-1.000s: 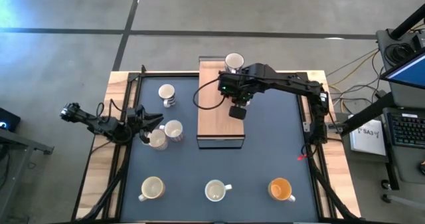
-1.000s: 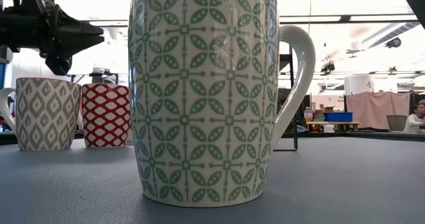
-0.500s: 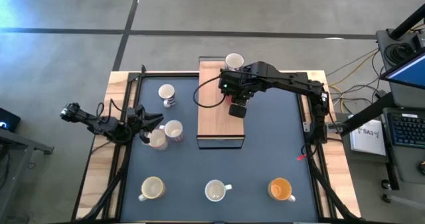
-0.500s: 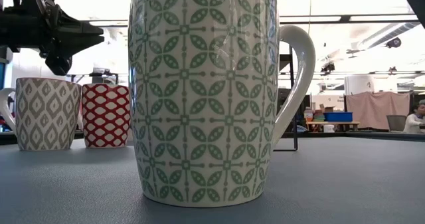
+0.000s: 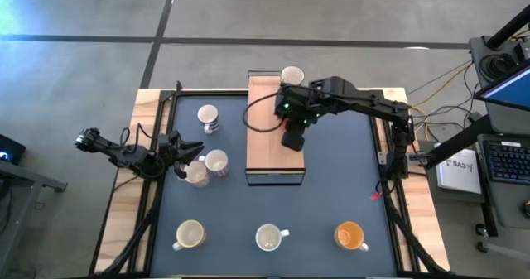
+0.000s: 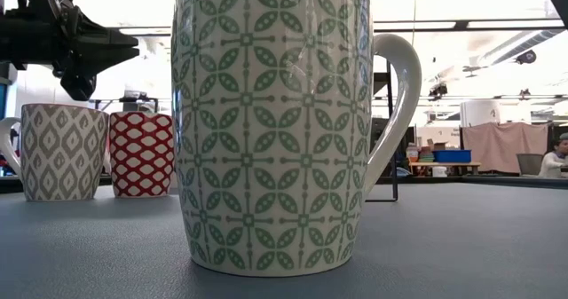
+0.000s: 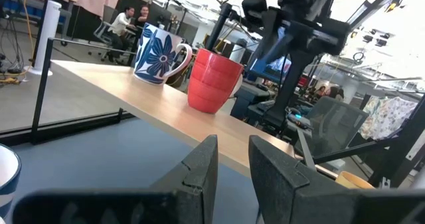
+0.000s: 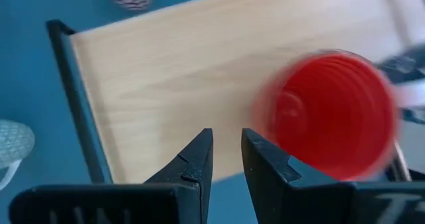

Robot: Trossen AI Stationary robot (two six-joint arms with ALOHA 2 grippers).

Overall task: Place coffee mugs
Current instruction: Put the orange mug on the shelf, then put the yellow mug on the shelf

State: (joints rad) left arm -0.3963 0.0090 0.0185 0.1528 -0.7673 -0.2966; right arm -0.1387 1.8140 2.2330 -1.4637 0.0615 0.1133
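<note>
Your right tool [image 5: 292, 138] hovers over the light wooden platform [image 5: 267, 155] at the middle of the dark blue bench [image 5: 331, 188], its fingers nearly together and gripping nothing. The ribbed red mug [image 8: 332, 114] stands on the wood just beside those fingertips, apart from them; in the left wrist view it stands next to a white mug with blue flowers [image 7: 154, 54]. Your left tool [image 5: 184, 152] waits at the bench's left edge, fingers narrowly parted and empty, held higher than two white patterned mugs [image 5: 207, 166] and clear of them. A cream mug [image 5: 190, 234], a white mug [image 5: 269, 238] and an orange mug [image 5: 350, 235] line the near edge.
</note>
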